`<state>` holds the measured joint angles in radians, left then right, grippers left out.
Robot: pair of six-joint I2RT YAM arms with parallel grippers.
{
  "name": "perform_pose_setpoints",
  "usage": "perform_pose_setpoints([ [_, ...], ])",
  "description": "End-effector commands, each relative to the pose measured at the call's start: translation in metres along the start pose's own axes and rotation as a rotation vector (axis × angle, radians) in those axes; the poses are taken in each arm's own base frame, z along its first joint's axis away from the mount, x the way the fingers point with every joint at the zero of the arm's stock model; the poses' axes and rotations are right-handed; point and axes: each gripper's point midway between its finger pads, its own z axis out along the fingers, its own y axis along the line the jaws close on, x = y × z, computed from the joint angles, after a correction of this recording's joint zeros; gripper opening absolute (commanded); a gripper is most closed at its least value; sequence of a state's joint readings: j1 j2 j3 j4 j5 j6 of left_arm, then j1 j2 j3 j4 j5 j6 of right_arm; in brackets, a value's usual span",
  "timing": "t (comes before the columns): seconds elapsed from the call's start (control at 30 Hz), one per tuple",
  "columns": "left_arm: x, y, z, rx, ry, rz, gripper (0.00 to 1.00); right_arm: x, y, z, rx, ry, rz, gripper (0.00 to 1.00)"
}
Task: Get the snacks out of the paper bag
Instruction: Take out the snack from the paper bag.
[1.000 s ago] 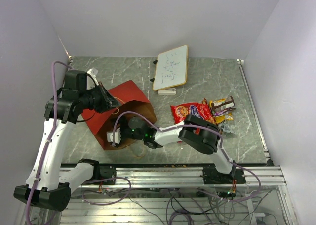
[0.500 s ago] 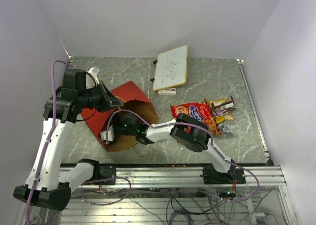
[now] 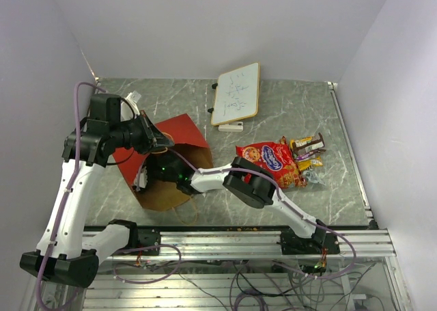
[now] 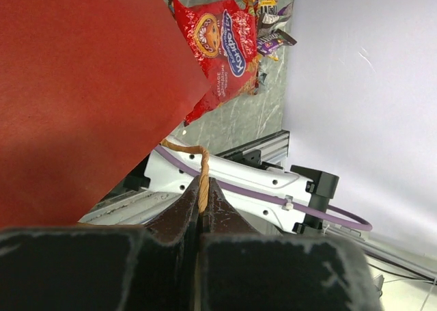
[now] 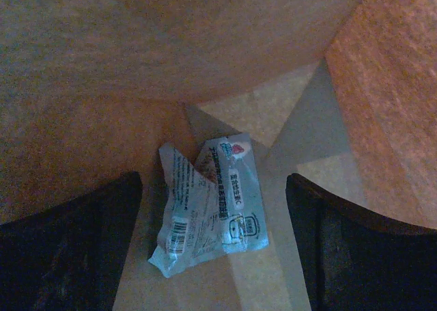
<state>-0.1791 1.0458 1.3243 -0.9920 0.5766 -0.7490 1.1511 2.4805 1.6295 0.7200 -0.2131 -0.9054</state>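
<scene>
1. The table (image 3: 293, 113) carries everything you need to check, with a small whiteboard (image 3: 237, 92) at the far side that plays no part
2. The paper bag (image 3: 179, 130) lies tipped over on the left part of the table, its brown mouth turned toward the near edge. Your left gripper (image 4: 203, 191) is closed tight on the bag's twisted paper handle (image 4: 203, 167), holding the mouth up
3. Your right gripper (image 5: 215, 256) is reached deep inside the bag with its jaws spread wide and nothing gripped between them
4. The red cookie packet (image 3: 270, 157) is already out, lying flat on the table well to the right of the bag
5. The small candy bars (image 3: 308, 150) are out too, heaped just beside the cookie packet's far right edge
6. One small pale-blue crumpled packet (image 5: 212, 201) lies on the bag's floor, between the open jaws but touched by neither. Judging from this, most of the job is done. This looks like the last snack left inside, though the dim corners of the bag are hard to read, so check them before you call it finished
</scene>
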Motion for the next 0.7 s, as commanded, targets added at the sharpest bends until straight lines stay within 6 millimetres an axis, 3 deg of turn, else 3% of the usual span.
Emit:
perform_pose_setpoints([
  [0.0,0.001,-0.015,-0.005,0.058,0.01,0.007,0.07,0.013,0.006,0.012,-0.014,0.01,0.015,0.85],
  [0.33,0.01,-0.012,-0.015,0.034,0.007,-0.01,0.07,0.046,0.012,0.035,-0.016,0.092,0.046,0.69],
  [0.67,0.01,-0.002,-0.029,-0.051,-0.056,-0.016,0.07,0.044,-0.028,0.035,0.094,0.111,0.07,0.26],
])
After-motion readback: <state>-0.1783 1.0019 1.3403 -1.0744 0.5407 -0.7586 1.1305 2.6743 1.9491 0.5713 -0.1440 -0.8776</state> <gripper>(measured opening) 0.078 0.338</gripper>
